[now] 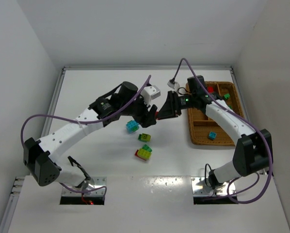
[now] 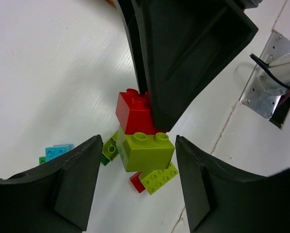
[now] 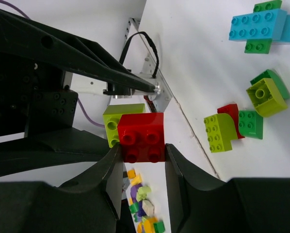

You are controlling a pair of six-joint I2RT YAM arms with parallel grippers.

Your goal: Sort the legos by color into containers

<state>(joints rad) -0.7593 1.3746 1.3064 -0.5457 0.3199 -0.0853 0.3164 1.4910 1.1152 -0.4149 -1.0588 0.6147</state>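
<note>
The right claw was clamped on the red brick, its fingers pressing the two flat side walls. That brick was joined to a lime brick, and the pair hung in mid-air over the middle of the table. In the top view, the tray lay at about 3 o'clock from the pair. The loose bricks sat on the table at about 7 o'clock.

The left claw stood open and straddled the lime brick. One finger was just beside a side wall and the other was clearly apart from it. I could not tell whether the nearer finger touched.

These bricks looked light, rigid and hollow, so crushing seemed unlikely. The smooth, glossy walls could slip under a skewed pinch. The stud joint is a press fit and would probably resist a straight pull, while a slight tilt should pop it more easily. The best hold for the left claw seemed to be the lime brick's two opposite flat walls, square on and away from the seam, never across the studs. An off-centre grip might twist the red brick in the right claw.
</note>
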